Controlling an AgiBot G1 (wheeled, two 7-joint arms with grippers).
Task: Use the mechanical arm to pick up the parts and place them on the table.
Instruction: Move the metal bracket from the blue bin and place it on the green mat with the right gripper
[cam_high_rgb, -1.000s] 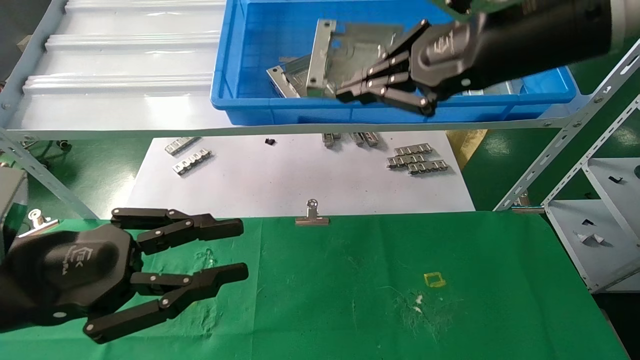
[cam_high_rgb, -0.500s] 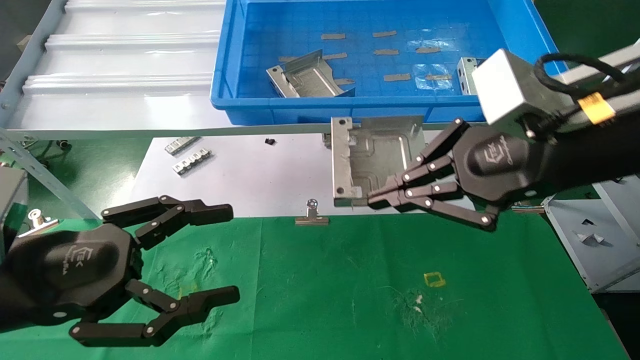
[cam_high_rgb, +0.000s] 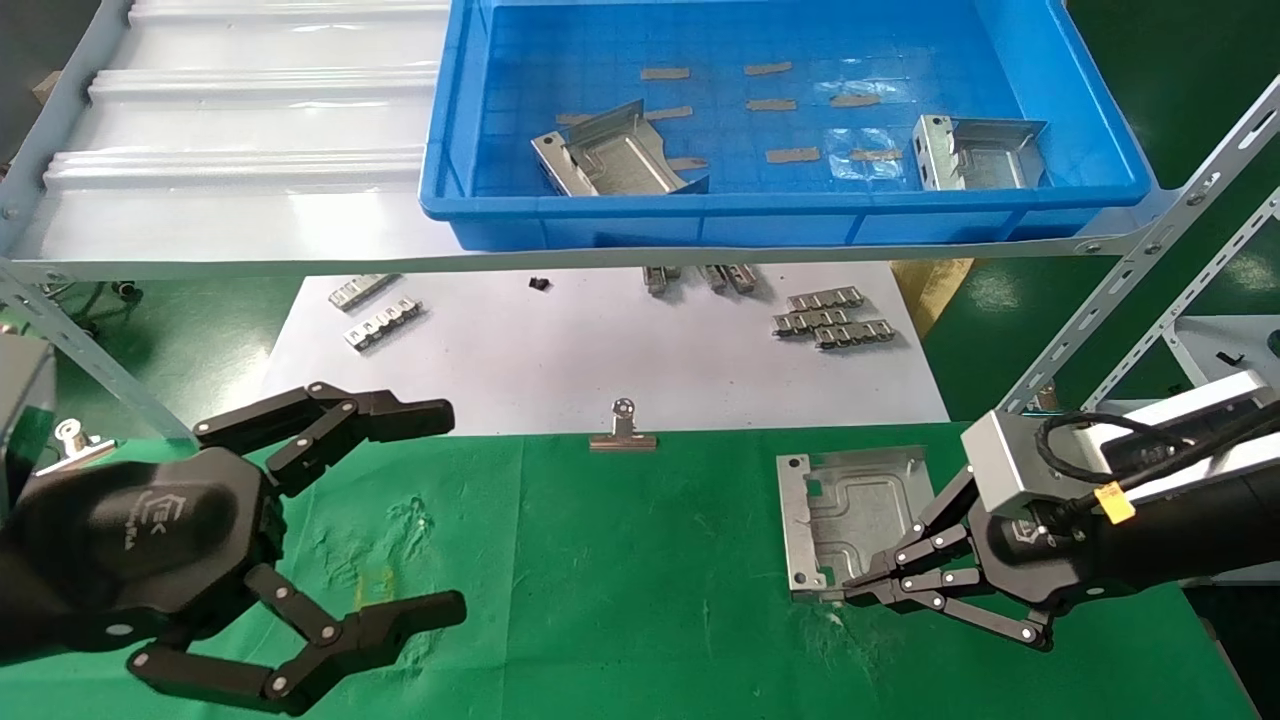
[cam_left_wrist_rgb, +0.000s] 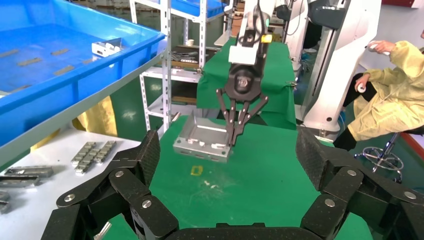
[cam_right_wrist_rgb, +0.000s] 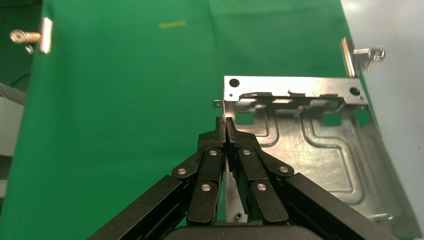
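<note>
So the right end effector (cam_high_rgb: 850, 592) is now pinching one bracket (cam_high_rgb: 850, 515) by its folded edge and lowering it onto the green tabletop (cam_high_rgb: 640, 560), way down from over the blue bin (cam_high_rgb: 780, 215) a second ago. Two more brackets (cam_high_rgb: 615, 160) are sitting in there waiting. The left end effector (cam_high_rgb: 440, 510) is hanging spread wide over the cloth's left side, idle.

Silvery bracket (cam_high_rgb: 850, 515) low over green table (cam_high_rgb: 650, 600), pinched at edge by right gripper (cam_high_rgb: 860, 592).
</note>
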